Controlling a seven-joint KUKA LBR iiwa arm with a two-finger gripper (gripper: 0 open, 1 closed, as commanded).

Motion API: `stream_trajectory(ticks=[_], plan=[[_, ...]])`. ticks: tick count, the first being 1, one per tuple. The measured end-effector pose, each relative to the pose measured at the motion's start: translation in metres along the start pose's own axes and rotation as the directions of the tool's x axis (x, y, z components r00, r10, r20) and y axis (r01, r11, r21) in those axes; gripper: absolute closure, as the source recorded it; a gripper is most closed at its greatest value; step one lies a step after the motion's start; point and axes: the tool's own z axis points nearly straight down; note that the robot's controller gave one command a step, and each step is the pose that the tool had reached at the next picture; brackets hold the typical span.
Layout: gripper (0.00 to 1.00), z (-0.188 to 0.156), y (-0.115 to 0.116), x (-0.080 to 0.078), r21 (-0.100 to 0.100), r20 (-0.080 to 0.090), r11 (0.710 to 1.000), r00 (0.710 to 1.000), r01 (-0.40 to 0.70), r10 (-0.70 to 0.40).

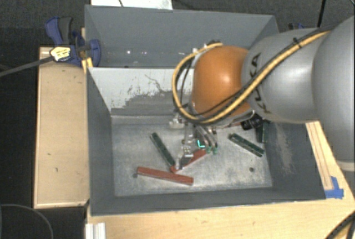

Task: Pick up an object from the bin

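Bin [100, 138]: grey metal, with sloping walls running down to a flat floor. The floor's left edge and its front right corner are lying open. The middle is carrying the few loose things.

Arm [299, 77]: it is reaching in from the right. Its orange cover [219, 80] and looped cables [183, 82] are hanging over the back half of the floor. The gripper [191, 150] is pointing down at the floor's centre, well clear of all four walls. Whether it is open or closed, or gripping anything, cannot be told from this view.

Thing under the gripper: a short red stick [193, 159] is lying on the centre of the floor, right at the gripper's tip. Its long axis is running diagonally, with the lower end pointing front-left and the upper end back-right. Its lower end is lying just beside a longer red-brown stick [165, 175]. That stick is lying nearly parallel to the front wall, tilting slightly down to the right.

Neighbours: a dark green stick [161, 149] is lying just left of the gripper, slanting from back-left to front-right. A second dark green stick [247, 145] is lying to the right, under the arm, well apart from the red one.

Surface: the floor is showing scuffed bare metal, and the back wall is showing pale scratch marks [138, 93].
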Motion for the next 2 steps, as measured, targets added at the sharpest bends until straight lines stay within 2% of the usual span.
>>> stream_trajectory(ticks=[1,2], plan=[[0.0,-0.004,-0.001,-0.002,-0.001,0.008,1.0,1.0,-0.003,0.003],[1.0,0.06,-0.002,0.016,-0.004,0.022,0.996,0.996,-0.088,0.089]])
